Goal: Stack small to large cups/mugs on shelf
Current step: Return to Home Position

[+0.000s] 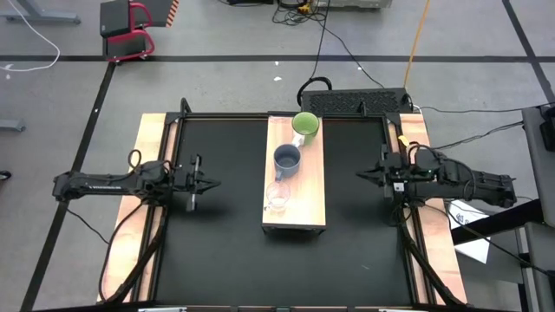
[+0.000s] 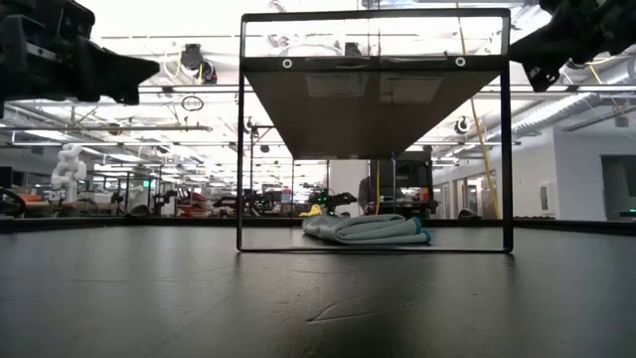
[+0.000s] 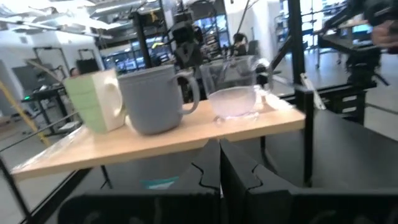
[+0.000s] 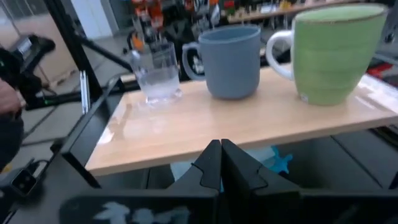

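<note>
Shelf (image 1: 308,191) pale grained wood, small cup (image 1: 277,197) clear glass; table (image 1: 225,251) matt blk

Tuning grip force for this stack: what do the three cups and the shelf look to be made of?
Small cup: clear glass, possibly plastic; see-through, with glints.
Blue-grey mug: likely ceramic; opaque, matte, thick rim.
Green mug: likely glazed ceramic; faint streaks, pale smooth handle.
Shelf: light wood or wood laminate; visible grain, slight sheen.
</note>
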Available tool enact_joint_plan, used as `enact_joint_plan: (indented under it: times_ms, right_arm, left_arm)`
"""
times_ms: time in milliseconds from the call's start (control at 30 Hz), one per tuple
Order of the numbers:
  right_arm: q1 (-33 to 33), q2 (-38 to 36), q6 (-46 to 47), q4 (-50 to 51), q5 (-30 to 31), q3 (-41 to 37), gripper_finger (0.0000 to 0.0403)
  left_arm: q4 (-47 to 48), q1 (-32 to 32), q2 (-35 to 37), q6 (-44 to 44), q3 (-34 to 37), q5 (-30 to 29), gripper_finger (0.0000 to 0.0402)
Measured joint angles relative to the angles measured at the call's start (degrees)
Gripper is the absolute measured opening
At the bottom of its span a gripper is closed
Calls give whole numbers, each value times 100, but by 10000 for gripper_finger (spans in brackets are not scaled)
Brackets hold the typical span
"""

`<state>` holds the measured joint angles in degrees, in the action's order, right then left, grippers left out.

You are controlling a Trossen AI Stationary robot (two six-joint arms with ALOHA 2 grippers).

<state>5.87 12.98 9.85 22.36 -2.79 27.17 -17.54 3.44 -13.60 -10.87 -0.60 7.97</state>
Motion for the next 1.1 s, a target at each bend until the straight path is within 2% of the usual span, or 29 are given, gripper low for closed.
enact_joint_plan:
  times_ms: [167, 500, 1100]
  right_arm:
    - [0, -400, -27, -447, 2, -479, 0]
    - [0, -745, -64, -1507, 2, -1366, 0]
    - [0, -800, -394, -1793, -15, -2057, 0]
  left_arm:
    - [576, -65, 323, -63, 0, -456, 0]
    - [804, -133, 579, 44, 0, -468, 0]
    - [1103, -177, 628, 7, 0, -505, 0]
